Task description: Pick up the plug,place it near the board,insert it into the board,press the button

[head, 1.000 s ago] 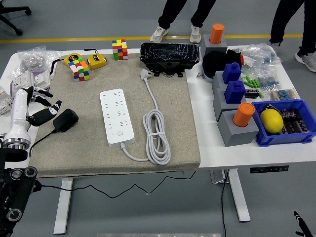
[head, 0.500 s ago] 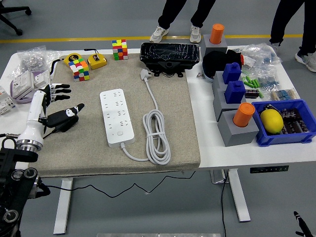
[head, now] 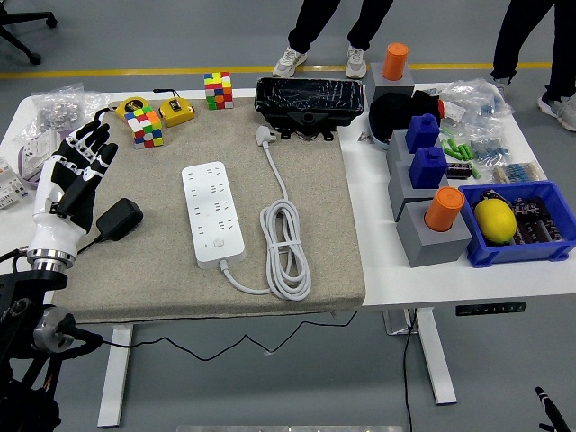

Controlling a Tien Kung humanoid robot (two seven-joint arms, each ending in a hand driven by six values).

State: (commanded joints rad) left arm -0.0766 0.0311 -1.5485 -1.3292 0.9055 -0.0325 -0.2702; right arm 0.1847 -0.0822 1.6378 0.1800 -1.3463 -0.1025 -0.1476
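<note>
Hovering over the left edge of the tabletop (head: 432, 270), the left hand (head: 76, 175) has its fingers (head: 94, 135) spread and pointing away from the robot, holding nothing. Its white forearm runs down toward the lower left corner. The right hand just shows its fingertips at the bottom right corner of the head view.

Just right of the hand's wrist lies the plug (head: 120, 219), a black block resting on the grey mat (head: 324, 207), apart from the hand. A thin black cord (head: 85, 241) trails from it toward the left, passing under the forearm.

Further right on the mat lies the board (head: 213, 212), a white power strip set lengthwise with its rows of sockets facing up and a small button (head: 218, 240) near its close end. The plug and the board are well apart. A white cable (head: 286, 243) leaves the board's near end, coils in a long loop beside it on the right, and runs up to a white plug head (head: 265, 135) at the mat's far edge.

Beyond the hand, at the far left, sit two colour cubes (head: 147, 126), two yellow tape measures (head: 176, 112) and some clear bags (head: 58, 103). A black wrapped box (head: 310, 99) stands at the mat's far side.

On the bare tabletop to the right are grey blocks with orange (head: 444, 208) and blue (head: 430, 165) pegs, and a blue bin (head: 504, 250) with a lemon (head: 494, 219) in it. People's legs (head: 333, 27) stand on the floor past the far edge.
</note>
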